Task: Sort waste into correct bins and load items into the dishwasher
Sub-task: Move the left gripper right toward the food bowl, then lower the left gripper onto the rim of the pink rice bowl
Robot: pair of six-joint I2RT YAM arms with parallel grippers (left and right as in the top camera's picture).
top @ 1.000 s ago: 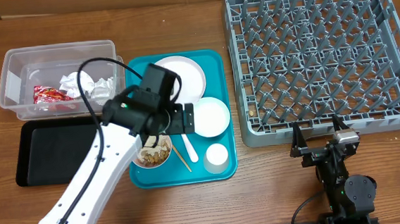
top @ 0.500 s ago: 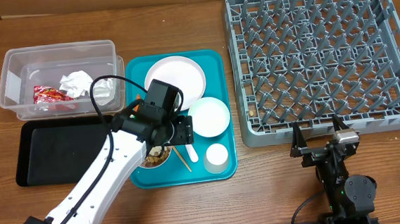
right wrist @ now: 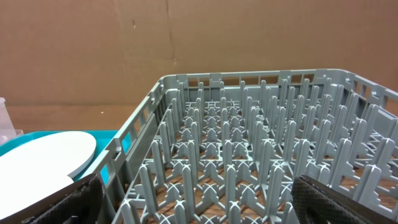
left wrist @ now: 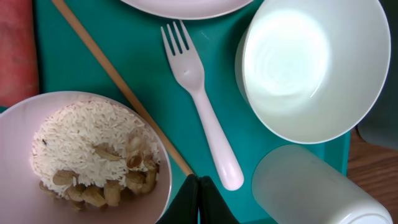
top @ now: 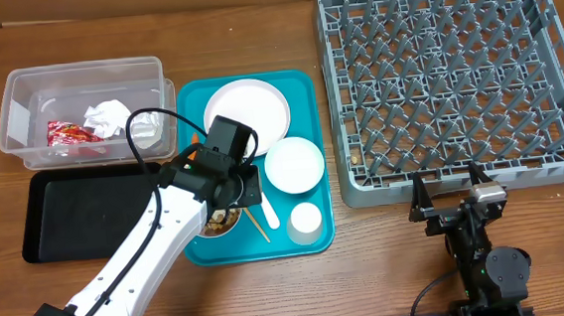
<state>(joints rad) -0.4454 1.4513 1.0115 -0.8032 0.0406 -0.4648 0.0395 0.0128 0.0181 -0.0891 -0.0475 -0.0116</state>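
- Hovering low over the teal tray [top: 302, 87], the left end effector [left wrist: 198, 190] is showing its two dark fingers pressed together, pinching nothing.
- Its tips are pointing at the gap between the rice bowl [left wrist: 93, 155] and the handle of the pale fork [left wrist: 202, 106]. A wooden stick [left wrist: 124, 93] is lying slantwise between the two.
- The arm seems to be choosing its next pick from the teal tray, most likely the fork or the stick. That pick is calling for the fingers to spread first, then to come down astride the thin handle without nudging the leftover rice.
- A plate [top: 247, 111], an empty bowl [top: 294, 164] and a cup [top: 306, 219] are sitting on the teal tray, not yet loaded.
- The right end effector [top: 457, 201] is resting with its fingers spread, empty, just in front of the grey rack [top: 455, 66], which is holding nothing.
- A wooden surface [top: 389, 270] is carrying everything. At its left, a clear bin [top: 20, 107] is holding crumpled wrappers [top: 105, 119], with a black tray [top: 77, 212] just in front of it.
- A plain brown wall [right wrist: 186, 37] is closing off the room behind the rack.
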